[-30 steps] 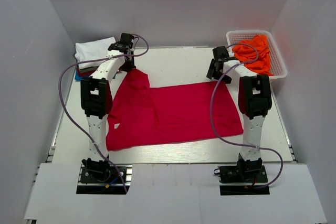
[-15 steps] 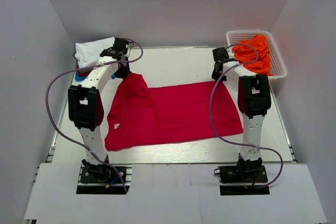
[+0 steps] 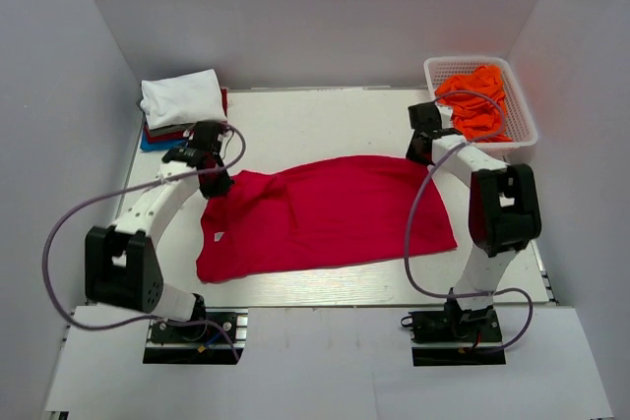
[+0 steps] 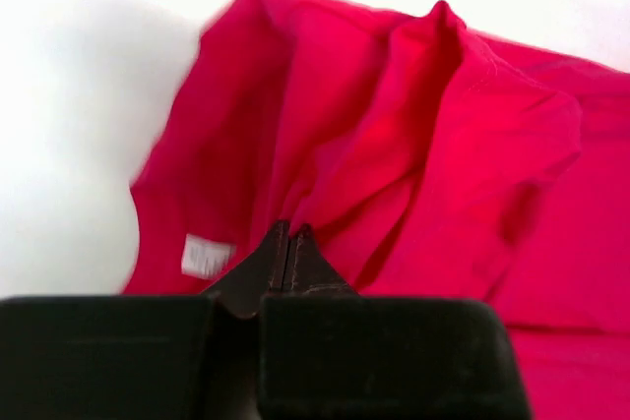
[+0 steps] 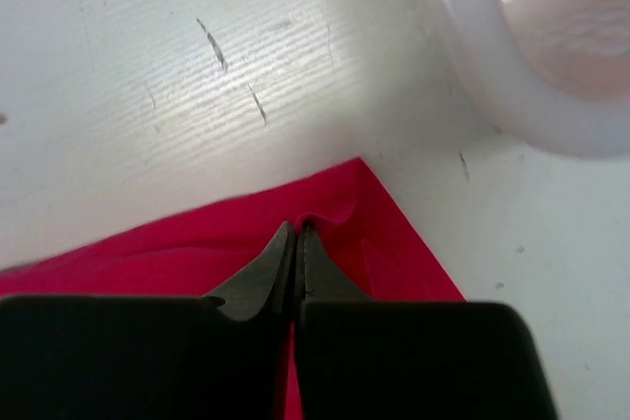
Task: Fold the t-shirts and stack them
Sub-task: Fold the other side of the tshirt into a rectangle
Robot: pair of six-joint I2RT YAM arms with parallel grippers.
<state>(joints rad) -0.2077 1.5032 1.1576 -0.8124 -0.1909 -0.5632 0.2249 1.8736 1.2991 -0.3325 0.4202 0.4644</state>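
left hand (image 4: 291, 233) clamped on bunched crimson t-shirt (image 3: 335, 209), right hand (image 5: 300, 228) pinched shut on its corner, basket (image 5: 472, 95) just right of it

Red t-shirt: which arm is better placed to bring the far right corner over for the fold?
Right. The right gripper is shut on that corner of the red t-shirt, beside the basket; the left gripper pinches bunched cloth at the shirt's opposite end.
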